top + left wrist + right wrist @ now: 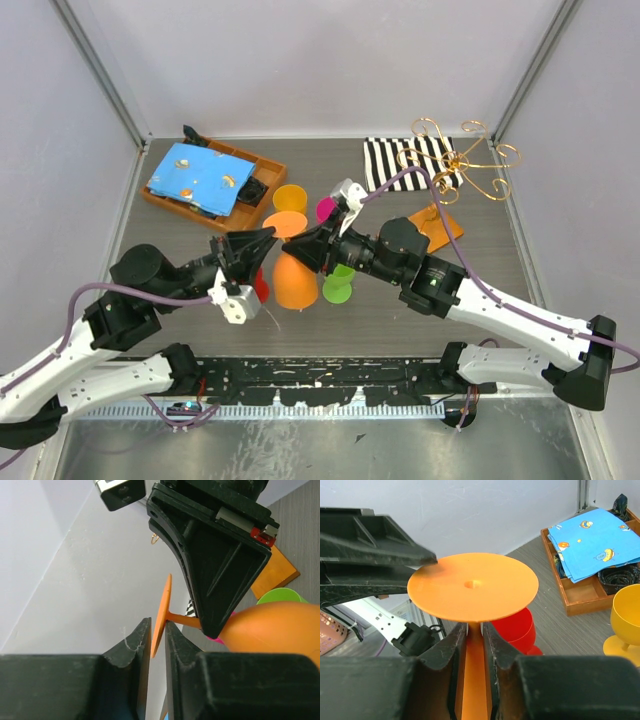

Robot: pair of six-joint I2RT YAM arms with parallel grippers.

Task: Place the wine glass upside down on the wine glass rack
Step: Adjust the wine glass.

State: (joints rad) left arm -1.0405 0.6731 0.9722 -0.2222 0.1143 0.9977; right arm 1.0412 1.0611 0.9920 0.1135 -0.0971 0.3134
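Observation:
The orange wine glass (294,283) hangs in the air over the middle of the table, its flat foot (472,585) towards my left gripper. My right gripper (475,630) is shut on its stem just under the foot. My left gripper (157,635) stands slightly open around the rim of the foot (162,615), with a thin gap showing on one side. The wine glass rack (455,160), gold wire scrolls on an orange-brown wooden base (437,225), stands at the far right, apart from both grippers.
A yellow glass (290,197), a pink one (326,209), a green one (338,285) and a red one (262,285) stand close around the held glass. A wooden tray (262,187) with blue cloth (195,175) lies far left. A striped cloth (395,160) lies by the rack.

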